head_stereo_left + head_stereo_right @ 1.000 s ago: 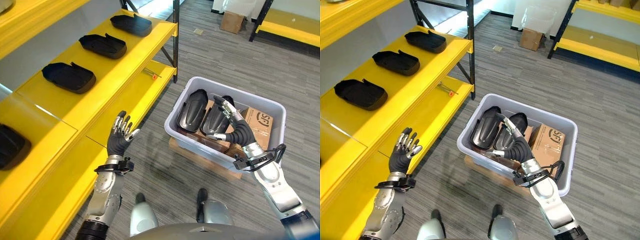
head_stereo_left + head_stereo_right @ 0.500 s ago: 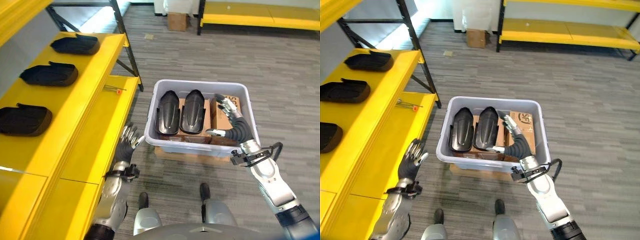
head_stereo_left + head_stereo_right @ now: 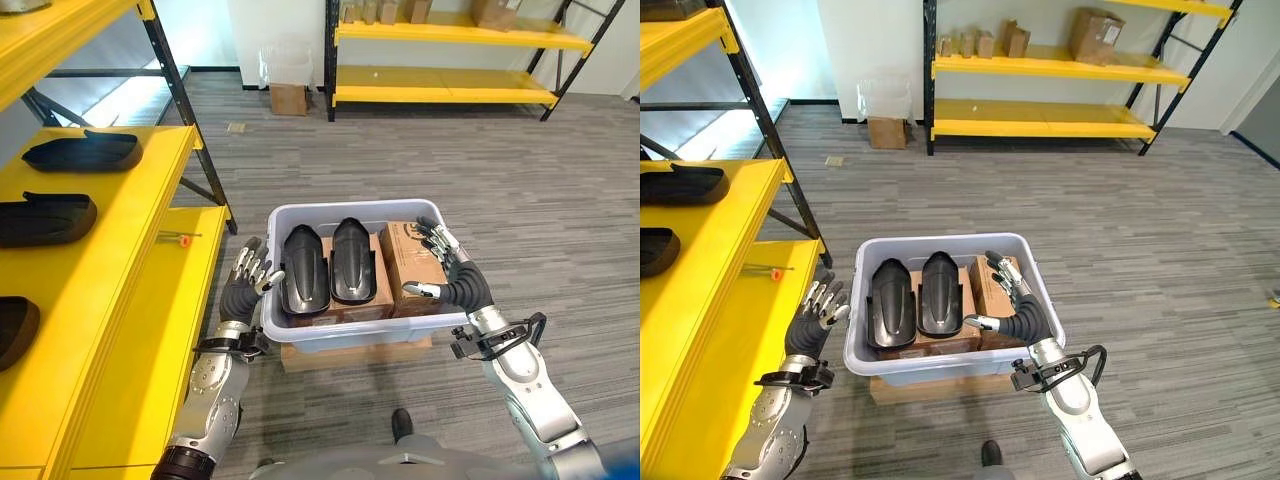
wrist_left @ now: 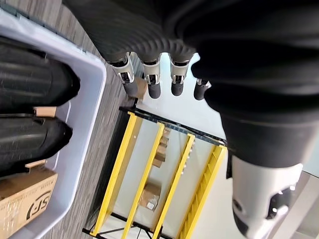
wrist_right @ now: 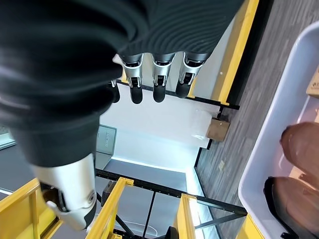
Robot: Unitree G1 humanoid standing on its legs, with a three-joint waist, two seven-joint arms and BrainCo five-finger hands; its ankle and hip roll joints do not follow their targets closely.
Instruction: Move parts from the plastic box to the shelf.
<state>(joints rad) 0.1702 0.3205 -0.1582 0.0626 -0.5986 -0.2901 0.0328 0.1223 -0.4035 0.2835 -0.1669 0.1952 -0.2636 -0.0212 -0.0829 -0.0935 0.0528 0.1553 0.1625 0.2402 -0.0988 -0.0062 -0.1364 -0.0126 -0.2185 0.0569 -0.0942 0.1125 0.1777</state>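
- Two black moulded parts lie side by side in the grey plastic box, beside a cardboard carton.
- Left hand and right hand flank the box walls — fingers spread, holding nothing.
- Parts look rigid, light, smooth — probably slippery; best gripped across the narrow waist.
- Yellow shelf stands to the left.

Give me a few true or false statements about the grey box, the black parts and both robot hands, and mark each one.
1. Two black parts lie side by side in the plastic box. True.
2. The right hand is curled round a black part. False: its fingers are straight, above the box's right side, holding nothing.
3. The left hand is open beside the box's left wall. True.
4. The yellow shelf holds no parts. False: black parts already lie on it.
5. A cardboard box sits inside the plastic box, right of the parts. True.
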